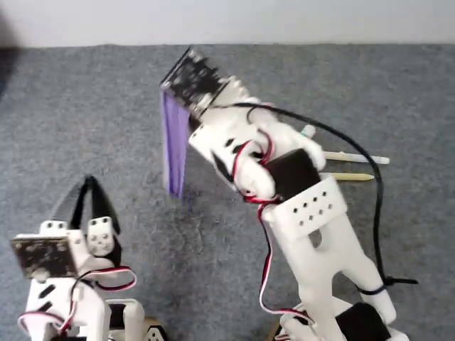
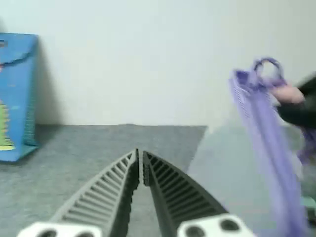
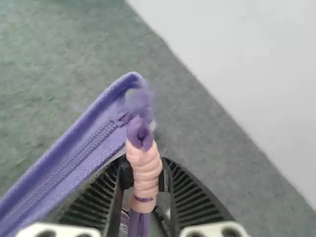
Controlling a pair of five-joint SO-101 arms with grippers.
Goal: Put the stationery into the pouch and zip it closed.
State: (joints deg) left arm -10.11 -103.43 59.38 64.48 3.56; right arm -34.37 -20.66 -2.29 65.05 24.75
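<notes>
The right gripper (image 3: 143,162) is clamped on the zipper pull (image 3: 143,175) of the purple pouch (image 1: 173,142), upper middle. The left gripper (image 1: 89,186), at lower left, has its jaws together.

One purple pouch (image 1: 173,142), two stationery sticks, a white stick (image 1: 359,158) and a tan stick (image 1: 352,177), and one blue box (image 2: 17,94).

Pouch (image 1: 173,142) hangs above the table (image 1: 85,106).
Right gripper (image 3: 143,165) holds its top; left gripper (image 1: 89,183) sits to its left, nearer; two sticks (image 1: 352,176) lie to its right.
</notes>
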